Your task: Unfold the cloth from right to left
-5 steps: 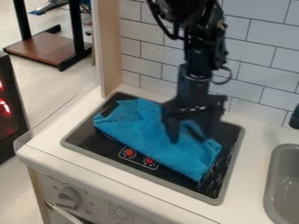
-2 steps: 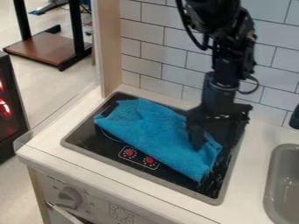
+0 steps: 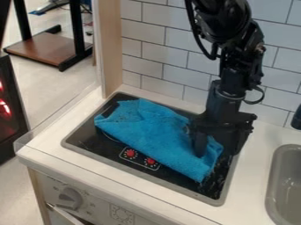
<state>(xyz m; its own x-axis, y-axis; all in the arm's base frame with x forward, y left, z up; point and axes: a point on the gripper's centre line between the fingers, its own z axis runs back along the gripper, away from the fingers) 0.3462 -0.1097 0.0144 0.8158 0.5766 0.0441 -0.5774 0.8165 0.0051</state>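
The blue cloth [image 3: 147,132] lies folded and rumpled, slanting across the black stovetop [image 3: 88,143] from its upper left to its lower right. Over the cloth's right end hangs my black gripper [image 3: 218,150], its fingers spread apart. The left finger [image 3: 200,146] overlaps the cloth near its right edge, while the other finger is at the right, over the dark stovetop. Part of the cloth's upper right edge is hidden behind the gripper. Whether the fingertips touch the cloth, I cannot tell.
Red knobs [image 3: 130,153] are printed or set at the stovetop's front. A grey sink [image 3: 286,180] is at the right, a tiled wall [image 3: 170,57] rises behind, and a wooden post [image 3: 110,48] stands at the back left.
My gripper has moved right, from above the middle of the cloth to its right end, and is slightly lower now. The cloth has not visibly moved.
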